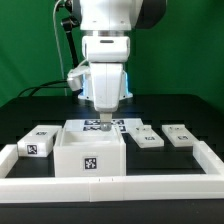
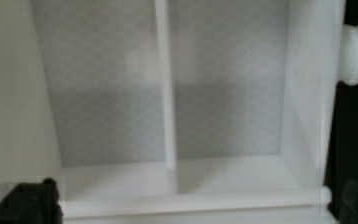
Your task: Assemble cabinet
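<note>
The cabinet body [image 1: 90, 150], a white open-topped box with a black-and-white tag on its front, stands in the middle of the table. My gripper [image 1: 103, 120] hangs straight above the box's far wall, close to its rim. In the wrist view I look down into the cabinet body [image 2: 105, 90], which has a thin white divider [image 2: 163, 80] down its middle. My gripper [image 2: 194, 205] is open, with its dark fingers [image 2: 28, 200] wide apart at the two corners of the picture and a white wall edge lying between them. Nothing is held.
Small white tagged panels lie on the table: one [image 1: 38, 141] at the exterior view's left, two [image 1: 146, 137] [image 1: 181, 134] at its right. The marker board [image 1: 118, 125] lies behind the box. A low white border rail [image 1: 110, 186] runs along the front and sides.
</note>
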{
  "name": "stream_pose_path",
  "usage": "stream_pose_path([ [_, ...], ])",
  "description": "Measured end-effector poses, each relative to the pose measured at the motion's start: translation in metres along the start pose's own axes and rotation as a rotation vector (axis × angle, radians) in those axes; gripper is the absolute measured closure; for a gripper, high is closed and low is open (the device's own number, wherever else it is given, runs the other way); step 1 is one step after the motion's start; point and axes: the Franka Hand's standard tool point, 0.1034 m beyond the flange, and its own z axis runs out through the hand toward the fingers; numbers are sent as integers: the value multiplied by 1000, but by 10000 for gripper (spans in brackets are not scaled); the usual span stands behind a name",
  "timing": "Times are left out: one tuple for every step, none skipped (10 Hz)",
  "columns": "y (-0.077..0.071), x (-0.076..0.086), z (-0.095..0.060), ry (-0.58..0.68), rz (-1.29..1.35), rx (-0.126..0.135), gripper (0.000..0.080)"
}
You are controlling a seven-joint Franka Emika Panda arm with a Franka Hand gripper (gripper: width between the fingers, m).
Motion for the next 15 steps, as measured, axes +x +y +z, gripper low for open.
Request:
stream_pose_path([
  [0,0,0,0,16,0,3],
  [0,0,1,0,16,0,3],
  [0,0,1,1,16,1,3],
  [-2,-2,1,1,-2,2,3],
  [-11,-7,4,3,-48,11,3],
  [-20,-8,7,5,-50,15,3],
  [-29,-8,12,8,-67,28,3],
  [-37,-7,17,11,-82,39,3],
  [-43,-6,21,14,-81,44,3],
  [-49,-4,28,18,-82,52,3],
  [-52,-3,34,22,-82,60,3],
  [-53,-1,41,26,-82,58,3],
  [-55,0,47,31,-82,57,3],
  [-58,0,54,34,-80,67,3],
  [-60,0,57,36,-77,72,3],
])
